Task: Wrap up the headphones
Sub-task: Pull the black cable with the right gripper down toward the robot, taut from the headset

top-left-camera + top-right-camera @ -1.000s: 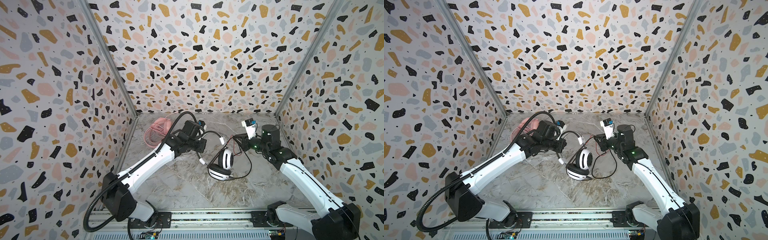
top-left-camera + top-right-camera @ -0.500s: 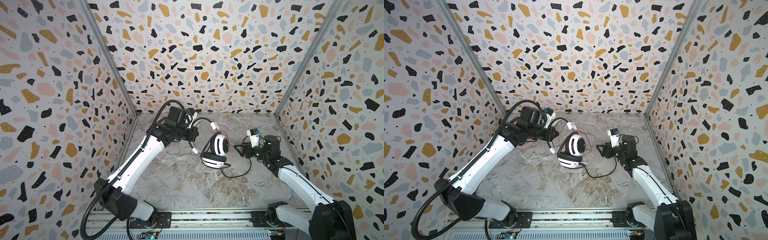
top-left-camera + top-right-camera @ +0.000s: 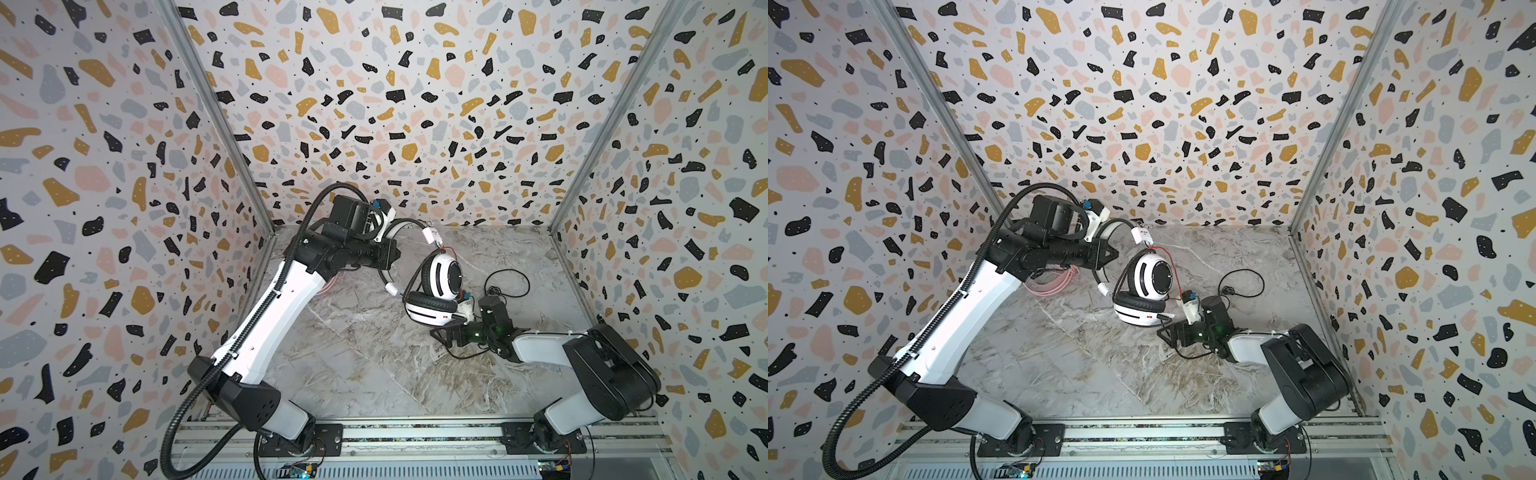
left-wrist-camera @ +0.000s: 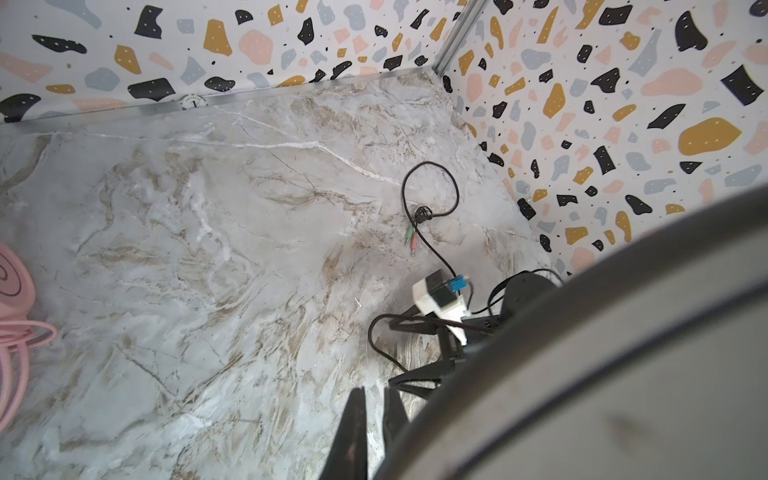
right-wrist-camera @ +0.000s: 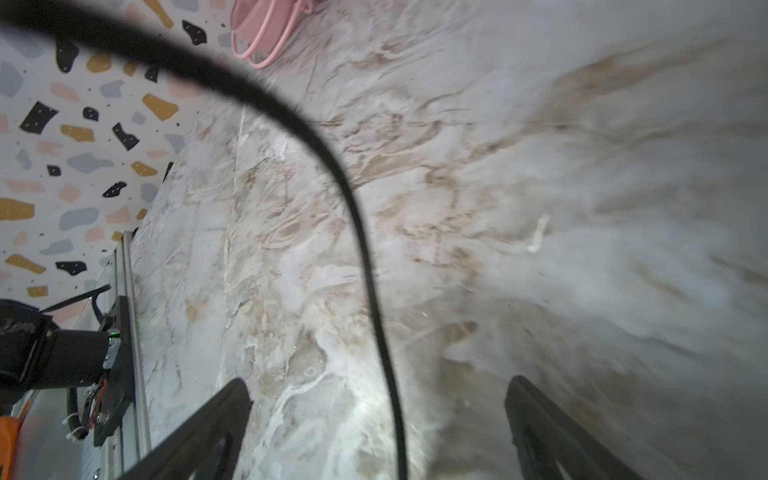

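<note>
Right wrist view shows right hand (image 5: 378,384) apart around cord (image 5: 361,232); left hand (image 3: 390,257) clamps headset (image 3: 442,276).

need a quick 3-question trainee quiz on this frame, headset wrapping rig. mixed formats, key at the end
1. True or false: the right gripper is shut on the black cord.
2. Which gripper grips the white-and-black headset? A) left gripper B) right gripper C) neither
3. Where is the pink headset?

Key
1. False: its jaws stand open and the cord runs between them.
2. A
3. On the table, back left.
</note>
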{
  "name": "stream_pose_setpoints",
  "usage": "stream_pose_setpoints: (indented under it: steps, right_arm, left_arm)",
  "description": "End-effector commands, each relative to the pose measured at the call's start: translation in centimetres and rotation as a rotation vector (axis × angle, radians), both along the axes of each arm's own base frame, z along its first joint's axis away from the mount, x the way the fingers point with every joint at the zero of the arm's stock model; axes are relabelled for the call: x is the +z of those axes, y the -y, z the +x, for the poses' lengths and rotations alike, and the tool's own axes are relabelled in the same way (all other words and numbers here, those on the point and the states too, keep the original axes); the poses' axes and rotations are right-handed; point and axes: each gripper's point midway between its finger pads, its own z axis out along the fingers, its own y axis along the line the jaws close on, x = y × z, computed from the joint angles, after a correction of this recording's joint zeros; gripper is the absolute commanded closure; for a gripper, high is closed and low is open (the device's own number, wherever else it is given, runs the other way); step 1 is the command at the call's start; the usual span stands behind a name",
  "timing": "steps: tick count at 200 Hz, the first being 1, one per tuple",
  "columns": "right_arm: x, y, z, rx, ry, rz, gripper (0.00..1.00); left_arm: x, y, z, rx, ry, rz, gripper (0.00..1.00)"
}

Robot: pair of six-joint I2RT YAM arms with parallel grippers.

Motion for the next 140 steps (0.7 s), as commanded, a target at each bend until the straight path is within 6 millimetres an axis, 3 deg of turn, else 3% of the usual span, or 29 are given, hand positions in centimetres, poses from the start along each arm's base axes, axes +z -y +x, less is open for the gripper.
stream_pose_setpoints:
  steps: [1,34,90,100,125,140]
  right_arm:
    - [3.3,-2.8,2.1,0.026,0.128,0.077,0.02]
    - [2.7,-4.1,3.2,0.042,0.122,0.108,0.11]
    - [0.7,-4.3,1.6,0.053,0.060,0.151,0.40]
    - [0.3,-4.3,1.2,0.052,0.053,0.148,0.49]
    - [-0.2,-3.7,0.4,0.042,0.031,0.150,0.84]
    - [-0.2,-3.2,-0.4,0.038,0.031,0.143,0.95]
  left_arm:
    - [3.3,0.8,-0.3,-0.023,0.031,-0.098,1.00]
    - [4.7,0.8,0.0,-0.010,0.056,-0.128,1.00]
    - [6.1,0.8,1.1,0.003,0.076,-0.209,1.00]
    - [6.4,0.7,1.4,0.006,0.080,-0.226,1.00]
    - [6.9,-0.1,2.3,0.033,0.090,-0.250,1.00]
    - [7.0,-1.1,3.2,0.068,0.107,-0.262,1.00]
